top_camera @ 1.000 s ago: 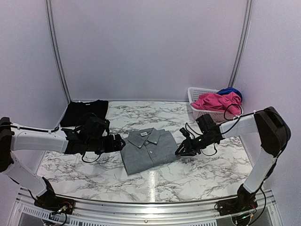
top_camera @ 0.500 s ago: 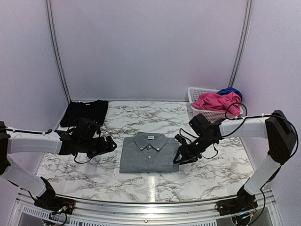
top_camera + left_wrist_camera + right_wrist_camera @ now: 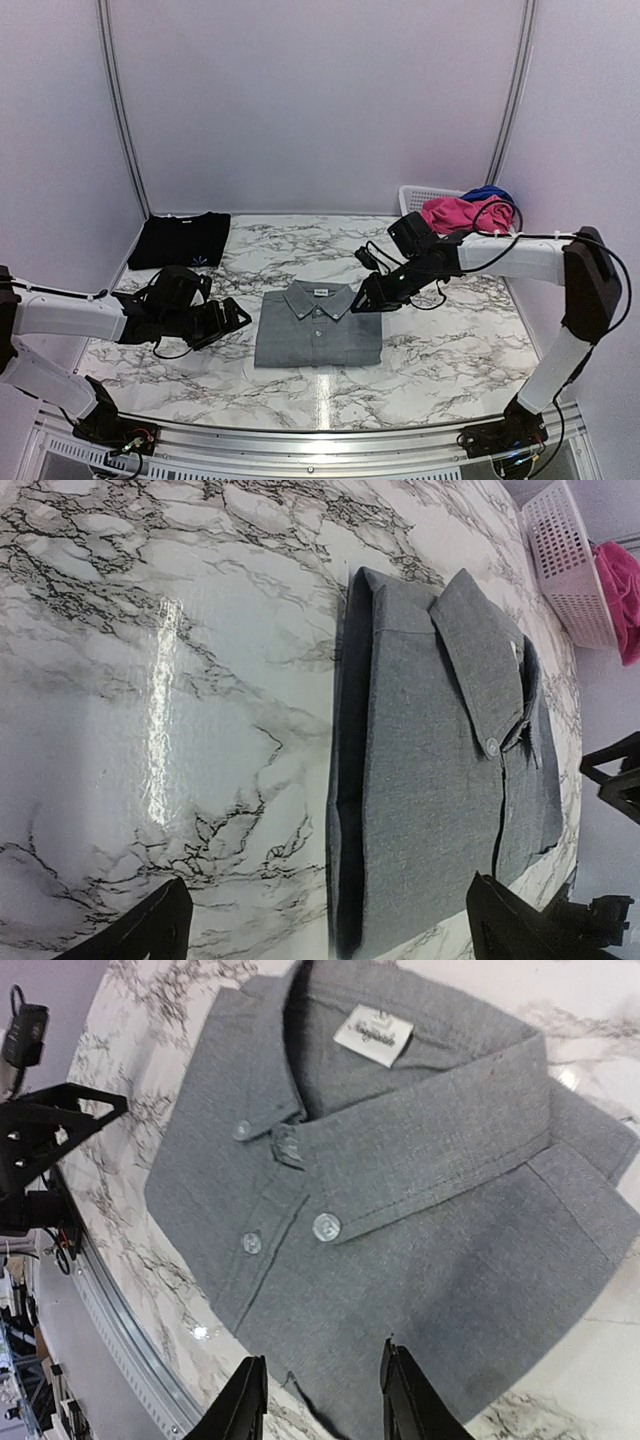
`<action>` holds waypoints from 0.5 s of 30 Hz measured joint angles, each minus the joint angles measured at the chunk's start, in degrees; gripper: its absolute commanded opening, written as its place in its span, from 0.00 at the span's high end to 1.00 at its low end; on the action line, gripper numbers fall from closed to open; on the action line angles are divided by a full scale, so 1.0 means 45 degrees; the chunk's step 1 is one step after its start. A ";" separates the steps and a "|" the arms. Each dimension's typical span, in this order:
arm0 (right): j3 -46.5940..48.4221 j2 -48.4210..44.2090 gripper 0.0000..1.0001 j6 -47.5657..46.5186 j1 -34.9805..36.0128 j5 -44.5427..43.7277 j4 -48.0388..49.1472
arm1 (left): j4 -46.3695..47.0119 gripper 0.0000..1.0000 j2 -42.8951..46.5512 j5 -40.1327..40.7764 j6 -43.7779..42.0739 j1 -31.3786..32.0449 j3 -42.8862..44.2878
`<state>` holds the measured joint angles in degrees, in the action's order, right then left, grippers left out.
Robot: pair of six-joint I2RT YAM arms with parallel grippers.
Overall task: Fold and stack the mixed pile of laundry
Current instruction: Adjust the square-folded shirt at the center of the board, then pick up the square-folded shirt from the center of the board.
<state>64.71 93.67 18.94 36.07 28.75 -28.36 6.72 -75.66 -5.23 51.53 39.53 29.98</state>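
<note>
While the folded grey shirt (image 3: 318, 325) lies mid-way across the table (image 3: 450, 352), collar to the far side, the half-spread, empty right tool (image 3: 363, 300) hovers over its far-right corner and the wide-spread left tool (image 3: 236, 314) sits clear of its left edge.

White lattice basket (image 3: 412, 198) at the far right corner of the marble table (image 3: 450, 350). Metal rail (image 3: 300, 432) along the table's near edge.
</note>
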 measured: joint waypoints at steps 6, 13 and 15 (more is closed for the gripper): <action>0.0447 0.3123 0.63 -0.0967 -0.0141 0.0131 0.0656 | 0.0389 0.01 -0.0010 -0.0170 0.0262 0.0000 -0.0024; 0.2725 0.3968 0.50 -0.2637 -0.0063 -0.1579 -0.0155 | 0.0277 0.01 0.0359 0.0087 0.0520 0.0000 -0.0253; 0.3041 0.3521 0.50 -0.3011 0.0204 -0.2259 -0.0330 | 0.0165 0.01 0.0729 0.0277 0.0685 -0.0005 -0.0364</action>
<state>78.39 109.51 5.39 36.99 18.59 -29.85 7.46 -72.38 -3.99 54.61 39.51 28.34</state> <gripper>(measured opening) 0.487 0.989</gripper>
